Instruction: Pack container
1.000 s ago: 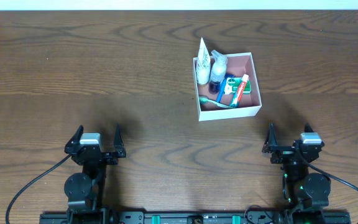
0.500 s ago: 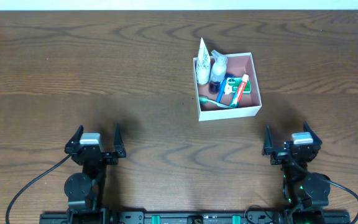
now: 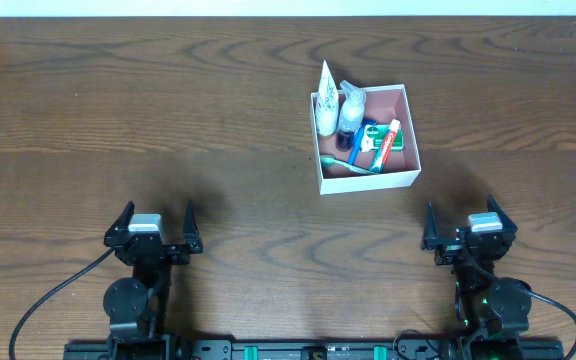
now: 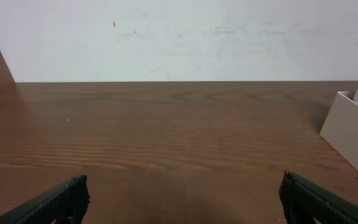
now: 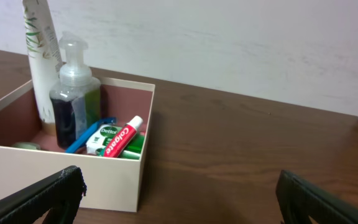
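Left gripper (image 3: 157,212) and right gripper (image 3: 460,215) are parked at the near edge, both spread wide and empty. The container (image 3: 368,182) sits right of centre, well ahead of the right gripper. Risk: a wall bump would likely slide the light cardboard or topple the upright tube (image 3: 325,95) and pump bottle (image 3: 349,105). It's open side up, square so no long axis, and slightly skewed.

right tool (image 3: 459,212) edged slightly toward the left arm's side above the table (image 3: 168,120), its wrist head swung that way too, move finished half a second ago
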You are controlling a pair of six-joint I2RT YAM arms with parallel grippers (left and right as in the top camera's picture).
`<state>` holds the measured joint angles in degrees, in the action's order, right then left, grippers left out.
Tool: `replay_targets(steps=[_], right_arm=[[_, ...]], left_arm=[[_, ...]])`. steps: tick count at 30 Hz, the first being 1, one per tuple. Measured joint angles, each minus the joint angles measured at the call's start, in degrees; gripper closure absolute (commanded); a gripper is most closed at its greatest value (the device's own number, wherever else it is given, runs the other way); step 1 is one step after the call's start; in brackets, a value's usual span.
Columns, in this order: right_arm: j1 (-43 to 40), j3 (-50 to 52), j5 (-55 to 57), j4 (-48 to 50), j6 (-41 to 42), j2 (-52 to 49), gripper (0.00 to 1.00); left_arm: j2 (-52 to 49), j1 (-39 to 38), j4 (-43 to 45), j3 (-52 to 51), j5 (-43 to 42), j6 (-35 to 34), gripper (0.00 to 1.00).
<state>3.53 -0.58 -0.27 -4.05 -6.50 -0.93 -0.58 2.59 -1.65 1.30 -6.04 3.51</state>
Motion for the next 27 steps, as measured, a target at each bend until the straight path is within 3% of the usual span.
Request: replay_targets(steps=[27], right_arm=[[0.00, 0.00, -0.04, 0.00, 1.07, 0.00, 0.01]], left_arm=[[-0.02, 0.00, 0.00, 0.02, 0.00, 0.00, 0.02]])
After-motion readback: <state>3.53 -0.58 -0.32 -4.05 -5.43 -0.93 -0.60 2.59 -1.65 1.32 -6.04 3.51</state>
